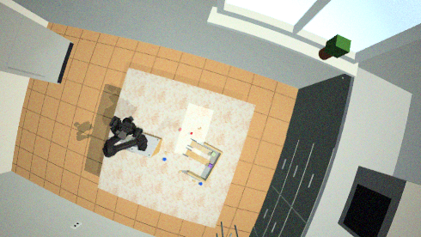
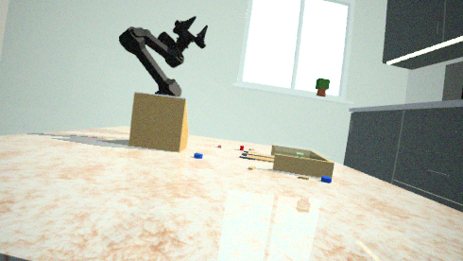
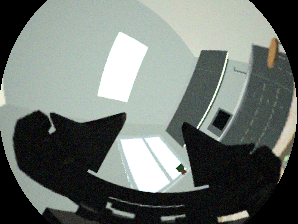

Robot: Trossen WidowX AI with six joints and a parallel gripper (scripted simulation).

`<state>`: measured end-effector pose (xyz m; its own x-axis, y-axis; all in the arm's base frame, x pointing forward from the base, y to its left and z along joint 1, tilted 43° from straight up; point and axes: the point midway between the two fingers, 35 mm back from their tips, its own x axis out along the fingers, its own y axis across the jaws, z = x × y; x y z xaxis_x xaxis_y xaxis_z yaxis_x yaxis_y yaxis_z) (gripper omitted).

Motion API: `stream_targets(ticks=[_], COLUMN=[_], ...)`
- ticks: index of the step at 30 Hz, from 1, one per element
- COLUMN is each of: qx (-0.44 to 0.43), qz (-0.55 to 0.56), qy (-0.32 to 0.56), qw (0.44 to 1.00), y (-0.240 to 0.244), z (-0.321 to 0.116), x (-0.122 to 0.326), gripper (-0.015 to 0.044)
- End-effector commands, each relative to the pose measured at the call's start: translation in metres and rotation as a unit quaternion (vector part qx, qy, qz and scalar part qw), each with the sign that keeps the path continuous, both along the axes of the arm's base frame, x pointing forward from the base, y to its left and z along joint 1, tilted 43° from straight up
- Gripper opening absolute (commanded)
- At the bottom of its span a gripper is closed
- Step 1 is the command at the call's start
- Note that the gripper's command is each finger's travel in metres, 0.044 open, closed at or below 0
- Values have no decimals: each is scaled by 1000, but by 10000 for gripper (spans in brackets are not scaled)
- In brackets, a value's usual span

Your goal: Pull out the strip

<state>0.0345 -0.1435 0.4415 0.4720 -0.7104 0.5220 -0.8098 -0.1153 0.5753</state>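
Note:
A low open-sided tray (image 1: 215,166) (image 2: 302,165) stands on the table, right of the arm's base. Tan and pale strips (image 1: 197,158) (image 2: 261,158) stick out of its open side toward the arm. A green cube (image 1: 213,154) (image 2: 300,154) and a purple cube (image 1: 210,165) sit at the tray's inner end. No label is readable, so I cannot tell which cube is labelled or which strip lies under it. My gripper (image 2: 200,23) (image 3: 154,120) is open and empty, raised high above the base and far from the tray. The wrist view shows only walls, window and cupboards beyond the fingers.
The arm stands on a box-like pedestal (image 2: 158,123). One blue block (image 1: 164,159) (image 2: 198,155) lies near it, another blue block (image 1: 200,184) (image 2: 326,179) beside the tray. A small red block (image 1: 191,133) (image 2: 241,147) and small tan pieces lie around the tray.

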Motion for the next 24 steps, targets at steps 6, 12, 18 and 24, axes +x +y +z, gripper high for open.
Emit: stream_targets(ticks=[6, 12, 18, 24], qx=[-151, -327, -465, -584], qz=[-89, -177, -200, -172], qy=[38, 133, 204, 291], qw=[984, 919, 838, 738], y=[49, 103, 138, 153], z=[28, 35, 17, -34], x=[21, 77, 143, 219], gripper=[400, 400, 400, 400])
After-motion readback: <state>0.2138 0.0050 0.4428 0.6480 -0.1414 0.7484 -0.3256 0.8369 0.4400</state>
